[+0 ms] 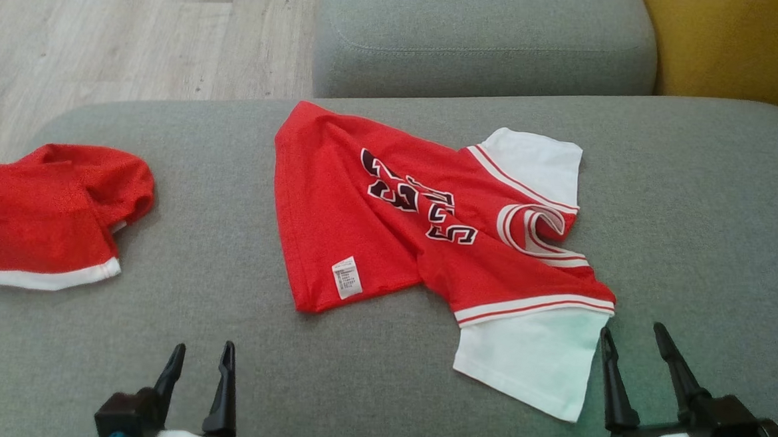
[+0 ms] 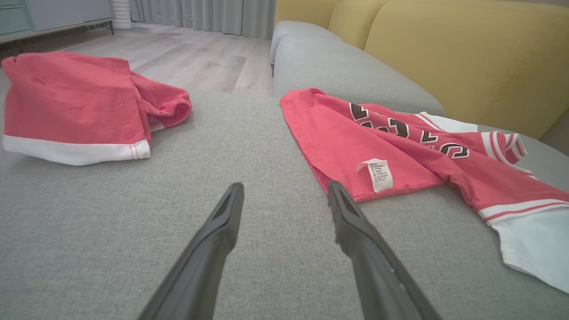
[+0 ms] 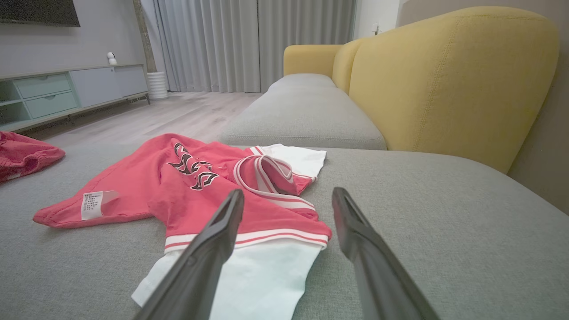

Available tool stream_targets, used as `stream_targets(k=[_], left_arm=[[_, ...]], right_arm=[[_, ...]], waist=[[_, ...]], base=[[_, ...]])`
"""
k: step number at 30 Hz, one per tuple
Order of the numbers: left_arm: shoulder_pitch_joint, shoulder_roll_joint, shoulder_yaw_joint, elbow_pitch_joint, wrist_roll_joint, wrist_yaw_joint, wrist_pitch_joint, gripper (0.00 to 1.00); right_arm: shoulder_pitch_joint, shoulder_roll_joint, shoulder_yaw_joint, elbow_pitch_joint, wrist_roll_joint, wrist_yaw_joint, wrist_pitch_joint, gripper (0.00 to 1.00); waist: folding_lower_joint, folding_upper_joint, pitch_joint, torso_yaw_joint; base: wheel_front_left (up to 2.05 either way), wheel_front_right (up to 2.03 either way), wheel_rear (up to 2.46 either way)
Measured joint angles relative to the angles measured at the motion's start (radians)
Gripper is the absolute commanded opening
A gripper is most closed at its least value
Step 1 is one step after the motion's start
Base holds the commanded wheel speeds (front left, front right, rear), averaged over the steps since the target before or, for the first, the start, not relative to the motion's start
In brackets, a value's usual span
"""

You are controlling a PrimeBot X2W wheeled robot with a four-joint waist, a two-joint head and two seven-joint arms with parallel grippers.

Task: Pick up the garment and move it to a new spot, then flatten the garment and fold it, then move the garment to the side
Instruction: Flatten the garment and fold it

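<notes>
My left fingers stand wide apart, holding nothing, over the bare grey woven sofa seat cushion. My right fingers are spread just as wide and empty, just beside the near white sleeve of the red mesh jersey with black-and-white lettering. That jersey lies rumpled in the middle of the cushion, partly folded over itself, its white care label showing at the hem nearest my left fingers, its striped collar toward the right. Well apart to the left rests a bunched pair of red shorts with a white hem. Beyond are a second grey cushion, a yellow backrest and pale wood floor
</notes>
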Motion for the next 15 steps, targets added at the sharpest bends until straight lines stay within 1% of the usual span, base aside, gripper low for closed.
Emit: stream_targets(k=[3,11,15], left_arm=[[0.000,-0.007,0.019,0.000,0.013,-0.012,0.000,1.00],[0.000,-0.009,0.041,0.000,0.030,-0.029,0.000,1.00],[0.000,-0.009,0.051,0.000,0.045,-0.030,0.000,1.00]], right_arm=[[0.002,0.000,0.001,0.005,0.000,0.000,0.000,1.00],[0.002,0.000,0.004,0.016,0.007,0.000,0.000,1.00],[0.002,0.000,0.004,0.020,0.014,0.000,0.000,1.00]], waist=[[0.0000,0.0000,0.000,-0.003],[0.0000,0.0000,-0.003,-0.005],[0.0000,0.0000,-0.007,-0.002]], base=[[0.00,0.00,0.00],[0.00,0.00,0.00],[0.00,0.00,0.00]])
